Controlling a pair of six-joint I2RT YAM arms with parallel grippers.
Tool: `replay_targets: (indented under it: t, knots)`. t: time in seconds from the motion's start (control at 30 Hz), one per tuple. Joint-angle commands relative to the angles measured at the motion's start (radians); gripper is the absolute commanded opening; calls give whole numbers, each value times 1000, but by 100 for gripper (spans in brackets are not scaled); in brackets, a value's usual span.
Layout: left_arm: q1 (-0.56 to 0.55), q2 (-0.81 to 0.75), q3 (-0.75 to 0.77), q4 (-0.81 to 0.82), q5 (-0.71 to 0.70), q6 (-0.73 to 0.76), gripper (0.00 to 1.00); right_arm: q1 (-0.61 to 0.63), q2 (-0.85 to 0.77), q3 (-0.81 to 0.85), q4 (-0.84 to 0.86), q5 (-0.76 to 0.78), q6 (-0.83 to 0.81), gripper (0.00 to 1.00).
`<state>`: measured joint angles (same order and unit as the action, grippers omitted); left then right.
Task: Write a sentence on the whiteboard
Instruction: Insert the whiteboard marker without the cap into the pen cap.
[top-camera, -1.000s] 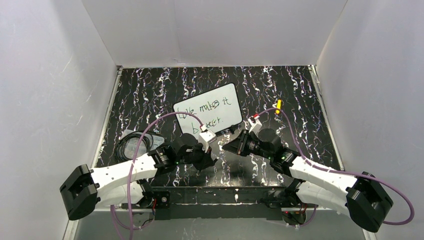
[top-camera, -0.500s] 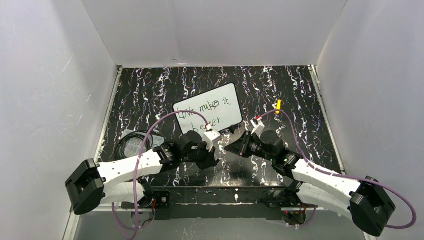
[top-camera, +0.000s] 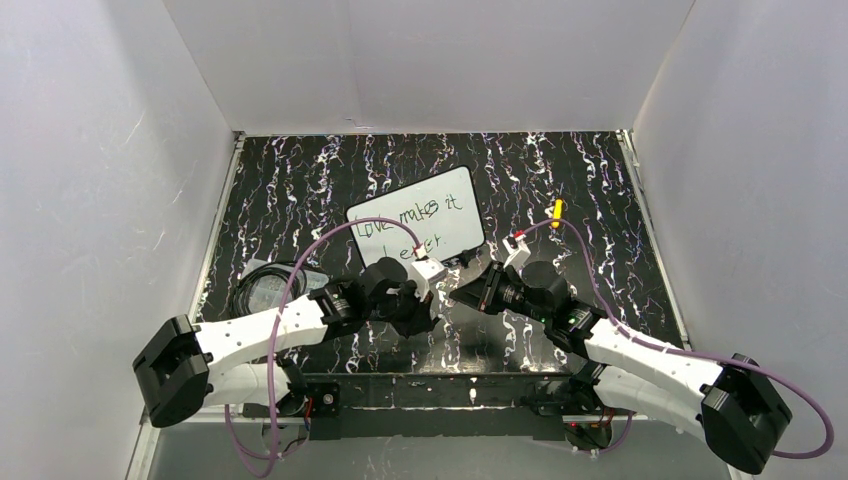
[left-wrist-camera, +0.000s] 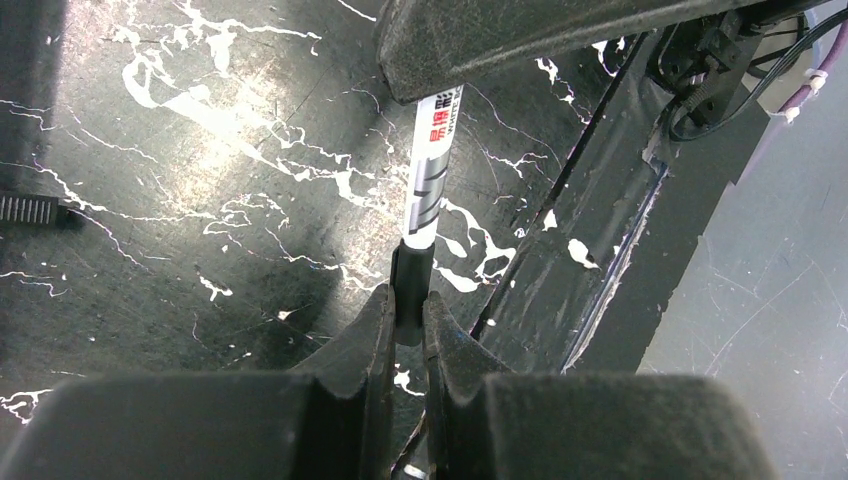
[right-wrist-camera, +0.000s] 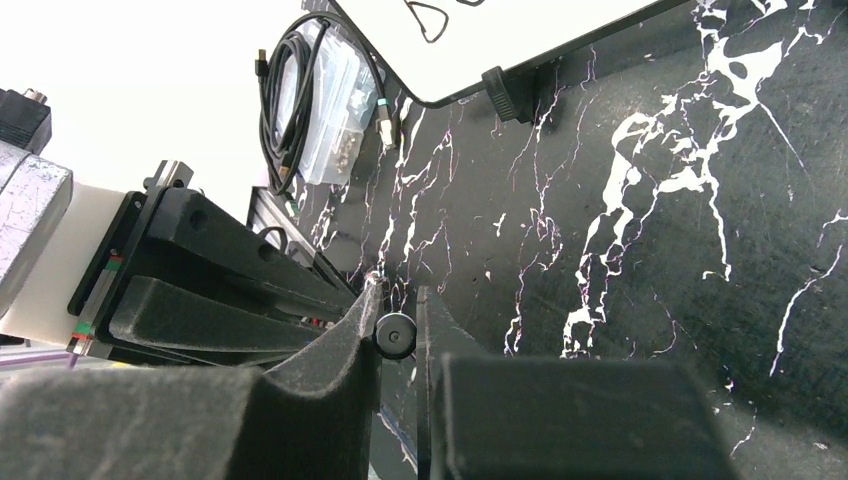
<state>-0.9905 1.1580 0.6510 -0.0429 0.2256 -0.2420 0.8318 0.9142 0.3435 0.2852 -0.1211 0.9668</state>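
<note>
The whiteboard (top-camera: 415, 222) lies tilted at the table's middle, with handwritten words on it; its lower corner and a clip foot show in the right wrist view (right-wrist-camera: 520, 40). A white marker (left-wrist-camera: 430, 170) with a black cap spans between both grippers, above the table in front of the board. My left gripper (left-wrist-camera: 405, 300) is shut on the black cap (left-wrist-camera: 412, 275). My right gripper (right-wrist-camera: 397, 305) is shut on the marker's other end, seen as a round butt (right-wrist-camera: 395, 334). In the top view the left gripper (top-camera: 428, 312) and right gripper (top-camera: 462, 296) meet tip to tip.
A coiled black cable on a clear plastic bag (top-camera: 265, 290) lies at the left, also in the right wrist view (right-wrist-camera: 320, 110). A black taped strip (left-wrist-camera: 600, 230) marks the table's near edge. White walls enclose the table on three sides.
My left gripper has barely moved, still partly hiding the board's lower writing. The right gripper has shifted slightly right.
</note>
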Motion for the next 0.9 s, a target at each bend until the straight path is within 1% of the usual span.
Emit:
replay_targets:
  t: [0.0,0.87]
  knots:
    - [8,-22,160,341,-4,3,0,63,41,-48,-159,-122,-29,1]
    - [12,19,253,366,-9,42,0,120,119,-28,-151,-126,-37,1]
